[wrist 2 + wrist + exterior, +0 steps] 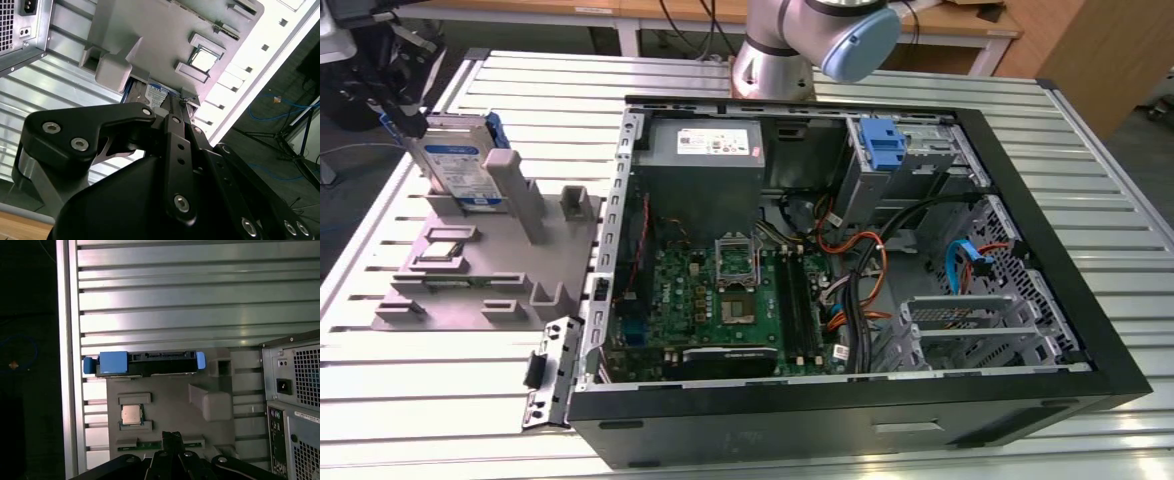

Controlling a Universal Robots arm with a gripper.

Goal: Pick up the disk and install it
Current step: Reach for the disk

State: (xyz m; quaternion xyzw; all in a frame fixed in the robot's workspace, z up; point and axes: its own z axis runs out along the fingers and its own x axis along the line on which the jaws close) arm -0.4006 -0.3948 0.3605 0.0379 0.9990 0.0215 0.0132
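The disk (460,165) stands on edge in a slot at the back of a grey fixture (480,270), at the exterior view's left. It is silver with a blue-and-white label and blue rails. In the first wrist view I see its top edge with blue tabs (145,363). The second wrist view shows a strip of its label (156,94). My black gripper (407,122) hovers just beside the disk's top, on the exterior view's left, apart from it. Its fingertips are together with nothing between them, seen in both wrist views (172,436) (184,102).
An open computer case (854,400) lies to the right of the fixture, with a grey power supply (707,145), a blue bracket (887,145) in a bay, and a metal cage (974,325). A processor chip (131,414) sits on the fixture. The slatted table's edge (67,365) runs close by.
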